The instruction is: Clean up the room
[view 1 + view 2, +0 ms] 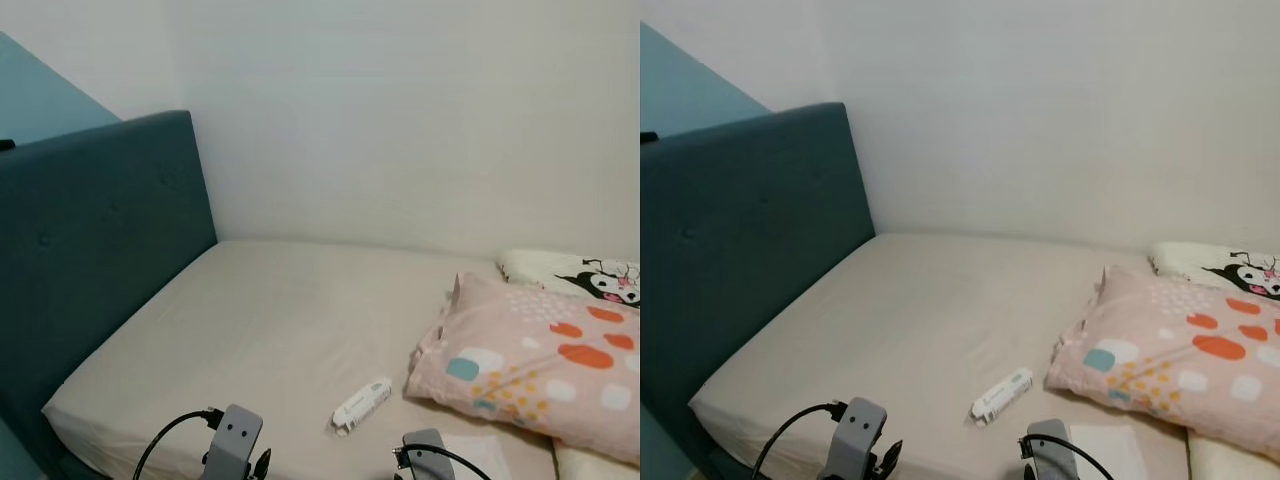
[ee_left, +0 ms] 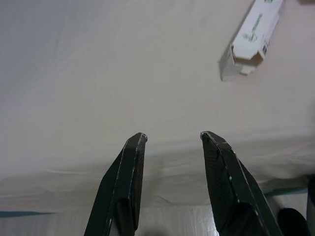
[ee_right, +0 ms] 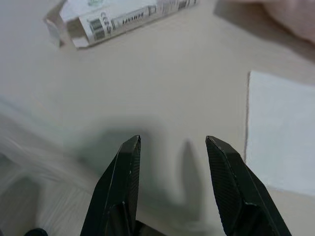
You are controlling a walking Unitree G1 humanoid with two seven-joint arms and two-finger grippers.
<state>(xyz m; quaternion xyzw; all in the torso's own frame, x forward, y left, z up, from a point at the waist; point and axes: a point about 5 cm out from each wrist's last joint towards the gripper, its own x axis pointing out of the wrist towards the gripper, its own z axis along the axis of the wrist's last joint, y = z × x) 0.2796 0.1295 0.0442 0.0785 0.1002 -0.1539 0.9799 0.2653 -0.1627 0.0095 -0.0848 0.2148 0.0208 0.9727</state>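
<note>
Nearest to the camera, the robot's two silver wrists with looped black cables rise at the lower edge of the head views, above the near edge of a bed. Seen from the left wrist, the left gripper (image 2: 171,137) hangs over the bed's front edge with its two long black fingers spread and nothing between them. Seen from the right wrist, the right gripper (image 3: 172,141) hovers over the sheet, its fingers likewise parted and empty, throwing a soft shadow on the fabric.

Just beyond the grippers lies a small white rectangular cardboard box with green print and a barcode (image 1: 361,404), flat on the beige fitted bed sheet (image 1: 270,320), one end flap open. A flat white sheet of paper or tissue (image 3: 280,132) lies near the right gripper, beside the box and apart from it.

To the right, a pale pink pillow patterned with orange, white, teal and yellow blotches (image 1: 540,360) rests on the mattress near the box. Behind it a white pillow printed with a black-and-white cartoon character (image 1: 590,278) lies against the wall.

Along the left runs a dark teal upholstered, button-tufted headboard (image 1: 95,260). A plain white wall (image 1: 400,110) closes the room behind the bed, with a pale blue painted section (image 1: 40,100) above the headboard.
</note>
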